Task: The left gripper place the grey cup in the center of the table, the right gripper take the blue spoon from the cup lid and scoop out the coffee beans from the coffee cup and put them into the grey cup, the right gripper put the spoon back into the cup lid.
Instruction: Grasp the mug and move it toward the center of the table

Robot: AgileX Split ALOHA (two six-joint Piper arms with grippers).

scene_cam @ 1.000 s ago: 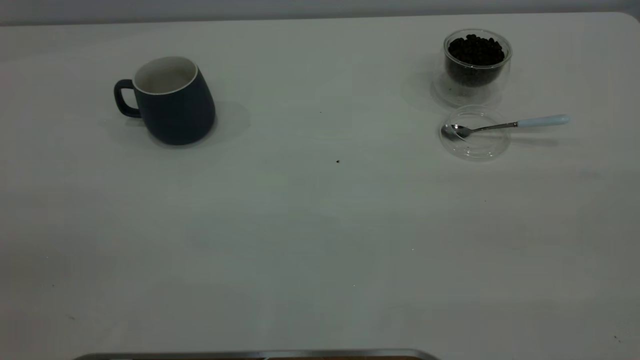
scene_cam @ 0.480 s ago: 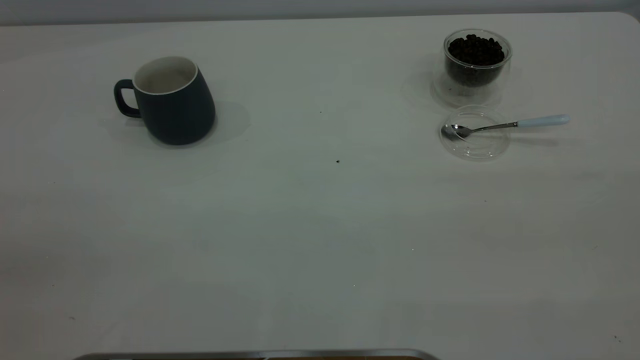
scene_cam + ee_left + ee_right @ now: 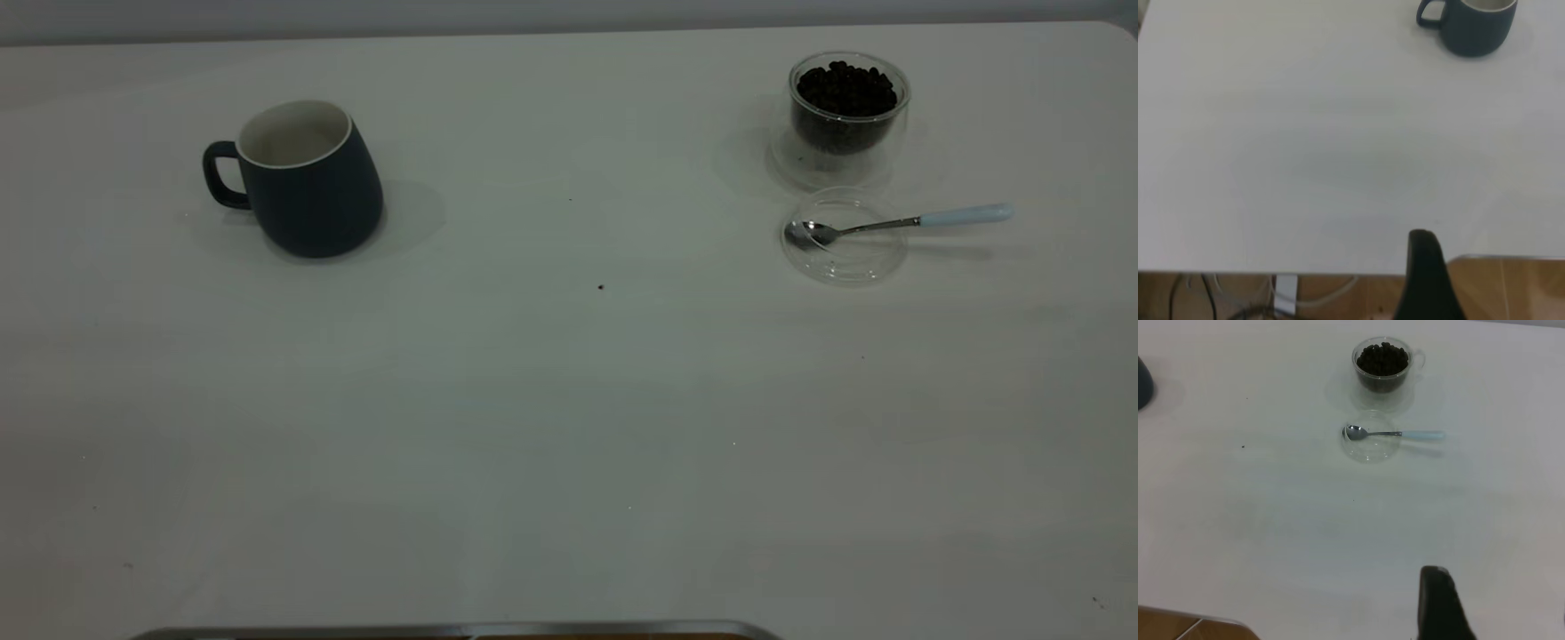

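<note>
Grey cup [image 3: 307, 182] upper left – unmoved; blue spoon [image 3: 898, 222] rests bowl-in-lid [image 3: 845, 253], handle clear for pickup. Claw states: left cannot tell, right part open.

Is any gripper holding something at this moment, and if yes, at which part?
Nothing is held. The grey cup stands alone on the table, and the spoon lies on the lid, far from both grippers.
</note>
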